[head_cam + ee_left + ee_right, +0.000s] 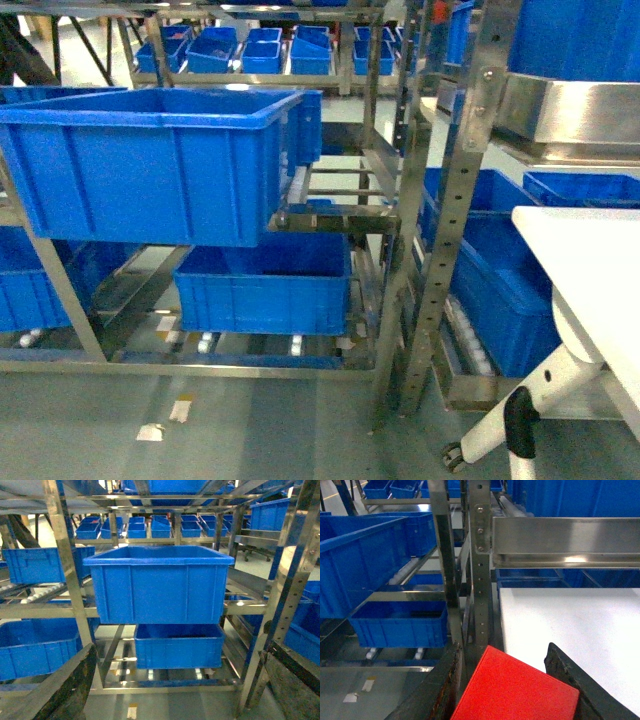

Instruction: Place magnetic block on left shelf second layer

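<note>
Since it's rigid w/ flat faces:
block: magnetic block (515, 692) prob light, slick; squeeze opposite sides.
R fingers: right gripper (502, 690) clamps it.
L fingers: left gripper (175, 690) spread wide, empty.

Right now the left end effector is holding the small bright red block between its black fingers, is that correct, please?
Not quite: the right end effector holds the small bright red block, as the right wrist view shows. In the left wrist view, the left end effector is open, with nothing between its fingers.
</note>
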Tool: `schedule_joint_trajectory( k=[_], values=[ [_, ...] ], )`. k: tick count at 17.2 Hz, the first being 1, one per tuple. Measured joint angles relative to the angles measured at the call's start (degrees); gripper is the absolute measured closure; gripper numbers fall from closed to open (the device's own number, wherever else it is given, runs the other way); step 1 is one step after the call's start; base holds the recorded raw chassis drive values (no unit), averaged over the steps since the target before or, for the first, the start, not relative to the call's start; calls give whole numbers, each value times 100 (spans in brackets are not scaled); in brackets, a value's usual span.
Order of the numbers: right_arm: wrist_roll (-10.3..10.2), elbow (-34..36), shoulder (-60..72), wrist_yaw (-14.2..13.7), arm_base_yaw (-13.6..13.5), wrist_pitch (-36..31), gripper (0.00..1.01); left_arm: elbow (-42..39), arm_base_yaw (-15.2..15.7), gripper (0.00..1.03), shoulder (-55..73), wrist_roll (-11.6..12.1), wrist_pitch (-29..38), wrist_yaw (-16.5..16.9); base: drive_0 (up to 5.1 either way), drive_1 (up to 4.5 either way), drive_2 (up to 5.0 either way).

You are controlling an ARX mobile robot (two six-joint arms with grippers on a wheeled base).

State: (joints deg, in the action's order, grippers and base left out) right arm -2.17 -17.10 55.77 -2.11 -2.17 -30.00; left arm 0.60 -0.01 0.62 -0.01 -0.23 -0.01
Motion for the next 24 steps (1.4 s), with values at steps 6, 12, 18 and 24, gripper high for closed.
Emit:
schedule_joint_trajectory(
  k=[6, 12, 18, 24],
  values=[
    [0, 0, -2, 0, 0, -15, 58, 2, -2, 5, 0, 0, 4, -2, -491, 254, 254],
    [0, 0, 7, 2, -2, 4, 58, 2, 0, 5, 0, 0, -7, -4, -493, 253, 253],
    [0, 0, 0, 4, -4, -2, 58, 2, 0, 5, 0, 0, 4, -2, -502, 244, 244],
    [0, 2, -2, 4, -4, -7, 58, 2, 0, 5, 0, 2, 15, 0, -498, 247, 247]
  ],
)
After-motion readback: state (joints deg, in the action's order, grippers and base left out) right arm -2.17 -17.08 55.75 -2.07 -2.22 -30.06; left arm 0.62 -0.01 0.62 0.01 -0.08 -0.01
